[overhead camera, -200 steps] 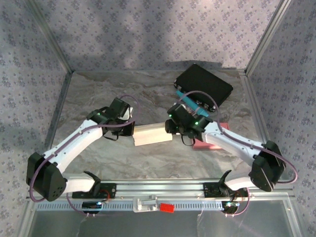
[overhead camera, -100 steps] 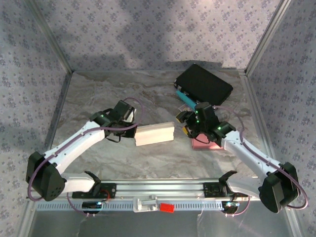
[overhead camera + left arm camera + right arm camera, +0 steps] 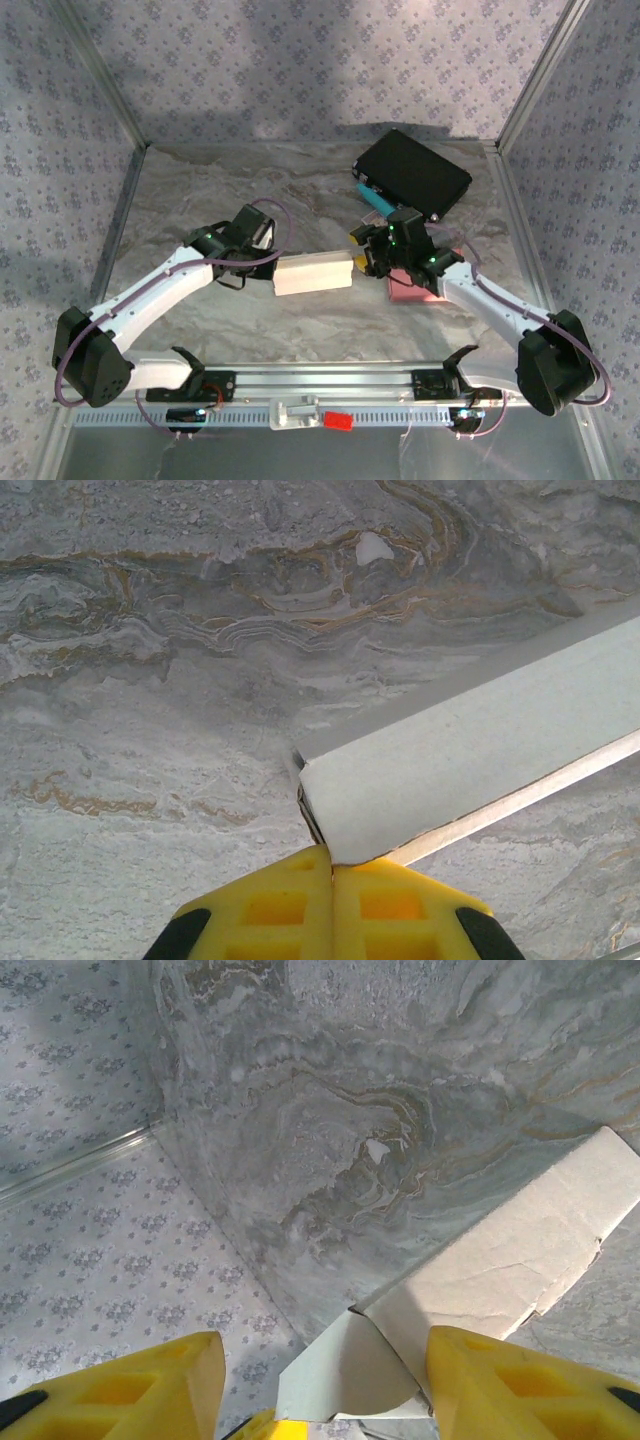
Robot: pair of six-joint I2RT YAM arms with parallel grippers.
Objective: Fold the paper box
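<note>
Yellow-fingered left gripper (image 3: 332,872) clenched on paper box (image 3: 480,742) corner; right gripper (image 3: 325,1365) parted, straddling box's open end flap.

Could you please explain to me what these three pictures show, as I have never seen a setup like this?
These are two robot arms bolted at the near edge of a marble-patterned table. One picture looks down from above; the other two come from a camera on each wrist, its yellow fingers at the bottom. A white paper box is held above the table; on the table lie a black case, a pink item and a teal one. The left gripper is shut on the box's left end. The right gripper stands open, the box's end flap between its fingers.
</note>
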